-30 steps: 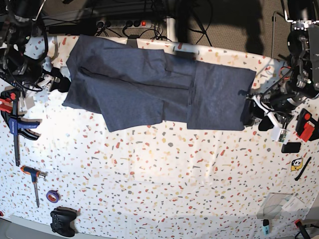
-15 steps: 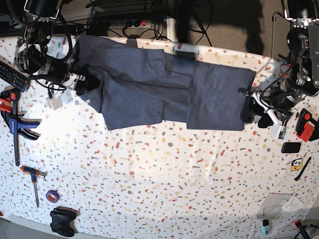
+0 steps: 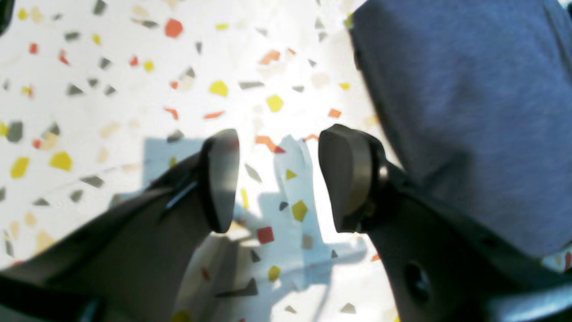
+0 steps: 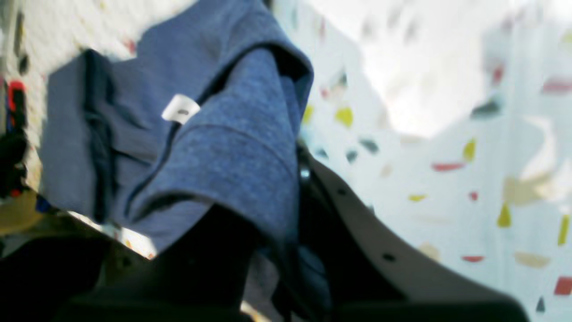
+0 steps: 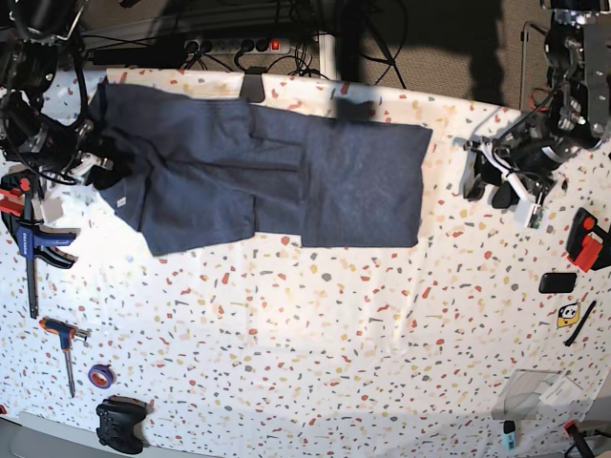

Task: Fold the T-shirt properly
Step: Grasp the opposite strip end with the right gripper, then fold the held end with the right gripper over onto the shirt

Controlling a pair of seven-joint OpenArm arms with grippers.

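T-shirt [image 5: 258, 172]: dark blue-grey, plain side up, spread flat w/ folds across far-left to centre of bench [image 5: 334, 343]. Right-hand edge straight, ends near bench centre-right; well apart from left hand.

Right hand [image 4: 286, 250]: at far-left of base view, clamped on T-shirt fabric at its left edge. In right wrist view, cloth bunched and draped over the fingers; small white label [image 4: 180, 108] visible on a seam. Holding T-shirt.

Left hand [image 3: 277, 179]: at far-right of base view, above bare bench. Fingers [image 3: 221, 179] about half open, nothing between them, only speckled surface seen through the gap. T-shirt edge visible just beside one finger in left wrist view; contact cannot be told.

Other items on bench, near-left: blue-black clamp [image 5: 36, 250], orange-handled screwdriver [image 5: 65, 348], purple tape roll [image 5: 101, 376], black game controller [image 5: 121, 425]. Right side: red-black tool [image 5: 585, 239], small black block [image 5: 557, 282], panda sticker [image 5: 569, 314]. Power strip [image 5: 234, 44] beyond far edge of bench.
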